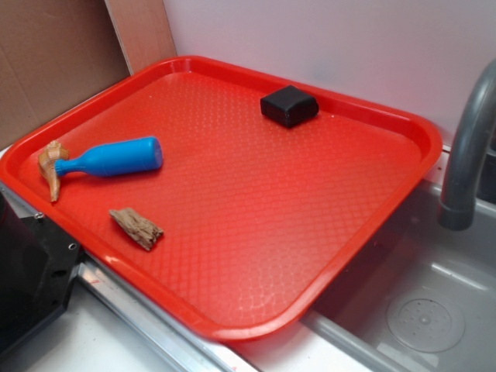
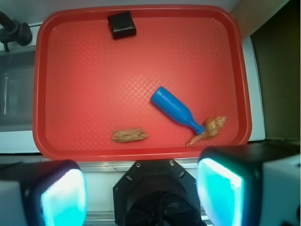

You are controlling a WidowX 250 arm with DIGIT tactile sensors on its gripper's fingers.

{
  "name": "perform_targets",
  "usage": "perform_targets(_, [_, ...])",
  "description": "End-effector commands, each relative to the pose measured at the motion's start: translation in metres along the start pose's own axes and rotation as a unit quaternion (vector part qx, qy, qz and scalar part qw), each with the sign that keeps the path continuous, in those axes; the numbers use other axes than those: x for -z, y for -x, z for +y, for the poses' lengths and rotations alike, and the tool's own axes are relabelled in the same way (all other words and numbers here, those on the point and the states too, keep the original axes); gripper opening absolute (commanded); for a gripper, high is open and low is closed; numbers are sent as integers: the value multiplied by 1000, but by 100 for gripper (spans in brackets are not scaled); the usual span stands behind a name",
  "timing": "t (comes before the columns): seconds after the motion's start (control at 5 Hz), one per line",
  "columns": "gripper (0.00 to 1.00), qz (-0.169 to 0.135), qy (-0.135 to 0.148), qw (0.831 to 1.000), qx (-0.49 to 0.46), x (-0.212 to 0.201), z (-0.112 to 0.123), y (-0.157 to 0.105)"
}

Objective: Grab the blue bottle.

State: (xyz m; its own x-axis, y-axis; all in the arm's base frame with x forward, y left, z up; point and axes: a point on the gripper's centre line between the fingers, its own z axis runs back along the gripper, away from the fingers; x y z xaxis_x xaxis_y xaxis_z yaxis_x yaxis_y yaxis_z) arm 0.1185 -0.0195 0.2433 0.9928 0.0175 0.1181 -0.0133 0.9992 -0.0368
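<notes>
We are hovering our tool [image 2: 141, 197] wide open and empty, aiming across the blue bottle [image 2: 173, 109] body, away from the shell [image 2: 209, 129].

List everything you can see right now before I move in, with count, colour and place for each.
blue bottle: one, bright blue, lying on its side on the tray's near part, toward the right in the wrist view, mouth against the tan piece.
tan curled piece: one, tan-orange, by the bottle's mouth near the tray rim.
brown wood-like chunk: one, brown, near edge of the tray, apart from the bottle.
black block: one, black, far side of the tray.
tray: one, red, holding all four things.
sink: one, grey, beside the tray, with a grey faucet.
gripper: one, black, with its jaws spread wide and nothing between them, above the near tray edge.
</notes>
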Motion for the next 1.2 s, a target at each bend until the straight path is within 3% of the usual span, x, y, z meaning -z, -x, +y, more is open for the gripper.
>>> perform_targets(0.0, [100,0,0,1000,0,0,0,0])
perform_targets(0.2, [100,53,-13,998,4,50,52,-13])
perform_targets(0.4, [100,51,-48,989,131,92,100,-34])
perform_targets(0.6, [100,22,-19,987,160,125,120,-33])
perform_targets(0.8, [100,28,-23,979,200,162,105,-51])
perform_targets(1.0, [100,17,27,973,229,189,80,-65])
